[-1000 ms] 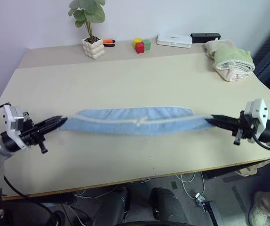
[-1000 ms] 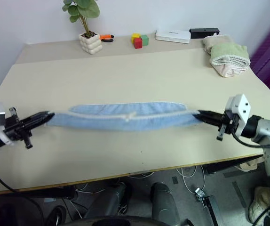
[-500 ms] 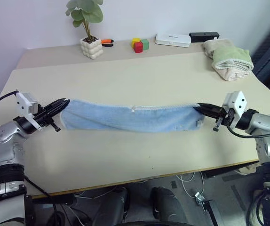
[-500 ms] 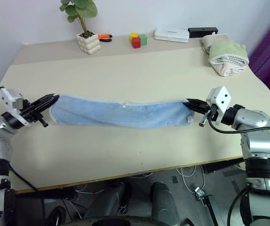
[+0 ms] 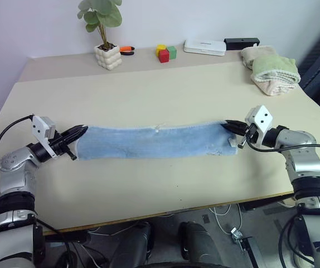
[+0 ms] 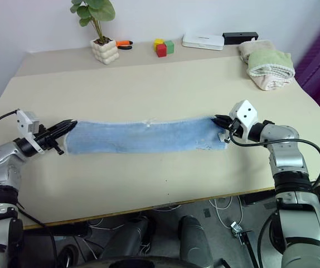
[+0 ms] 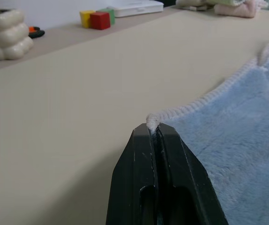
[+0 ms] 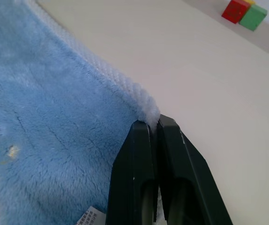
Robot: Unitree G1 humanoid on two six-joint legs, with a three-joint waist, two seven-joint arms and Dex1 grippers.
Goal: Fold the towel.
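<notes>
Left gripper (image 5: 81, 130): low over the table, pointing toward the middle; its black fingers (image 7: 144, 154) are clamped together on the far left corner of the towel, the pale border poking out from between the tips.
Right gripper (image 5: 228, 125): low over the table at the other end, pointing back toward the left one; its fingers (image 8: 139, 150) are pinched on the far right corner, again right on the stitched border.
Towel (image 5: 154, 141): light blue terry, lying as a long narrow band across the near middle of the table, stretched between the two grippers; the pale edge runs along its far side.
Tag (image 5: 232, 143): small and white, at the towel's near right corner, just beside the right gripper.
Table (image 5: 165, 89): beige top, bare around the towel.
Folded towels (image 5: 272, 69): green and beige stack, far right, well apart from the blue one.
Plant (image 5: 107, 39): green leaves in a bumpy white pot at the far edge, left of centre.
Orange tool (image 5: 128, 50): just beside the pot.
Blocks (image 5: 166, 53): yellow, red and green, touching, at the far edge.
White box (image 5: 204, 47): flat, far edge, right of the blocks.
Black box (image 5: 242, 42): just beside the white one, by the wall.
</notes>
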